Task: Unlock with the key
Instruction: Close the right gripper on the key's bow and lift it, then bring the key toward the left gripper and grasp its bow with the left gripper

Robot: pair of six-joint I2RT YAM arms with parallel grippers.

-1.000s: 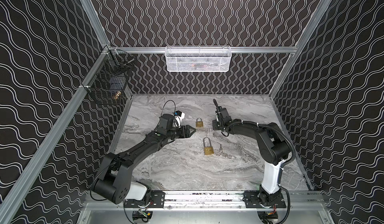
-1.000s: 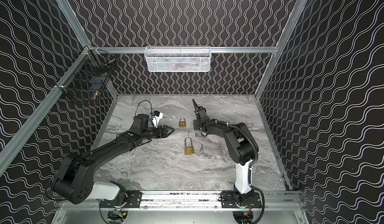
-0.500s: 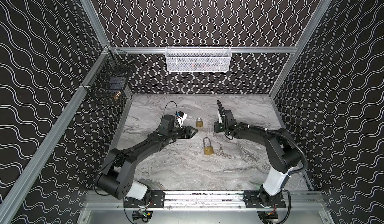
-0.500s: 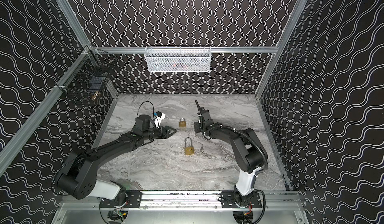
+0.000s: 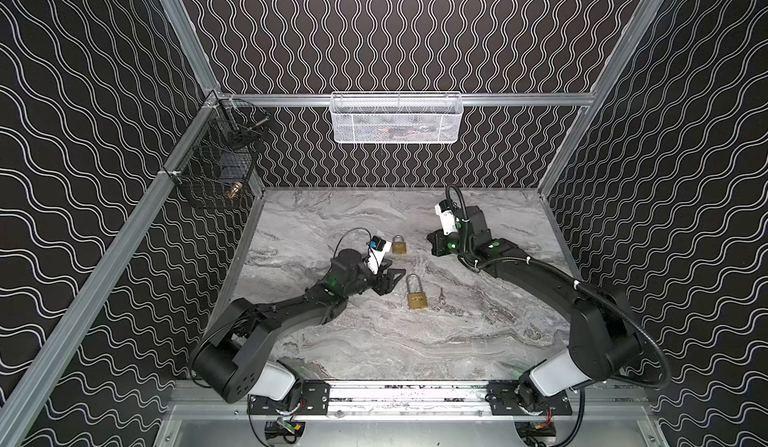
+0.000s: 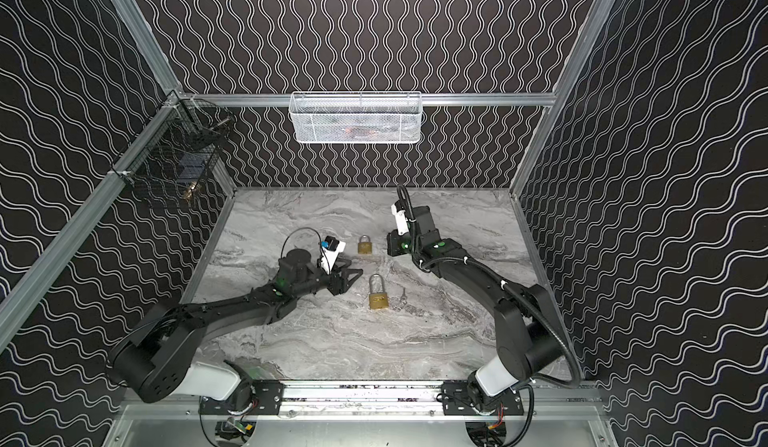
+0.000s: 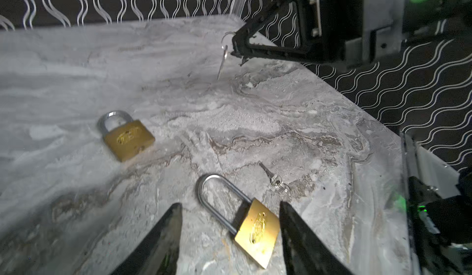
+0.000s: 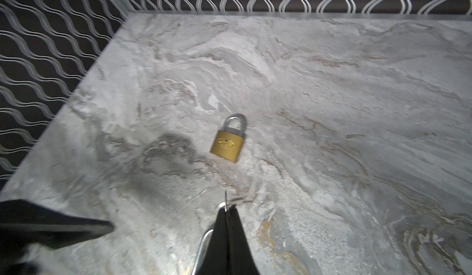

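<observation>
Two brass padlocks lie on the marble table. The long-shackled padlock (image 5: 417,293) (image 7: 256,231) lies just right of my open left gripper (image 5: 395,278) (image 7: 229,206), beyond its fingertips and not gripped. The short-shackled padlock (image 5: 399,244) (image 8: 227,144) lies further back. My right gripper (image 5: 430,241) (image 8: 228,209) hovers just right of it, shut on a small silver key (image 7: 223,56) that hangs from its tips above the table. In the right wrist view the key's tip (image 8: 225,201) pokes out past the fingers.
Another small key (image 5: 443,298) (image 7: 274,179) lies flat on the table, just right of the long-shackled padlock. A white mesh basket (image 5: 396,117) hangs on the back wall and a black wire basket (image 5: 220,166) on the left wall. Patterned walls enclose the table.
My right gripper has shut on the key and its elbow has swung out to the right. My left gripper has moved closer to the long-shackled padlock, with its jaws opened wider.
</observation>
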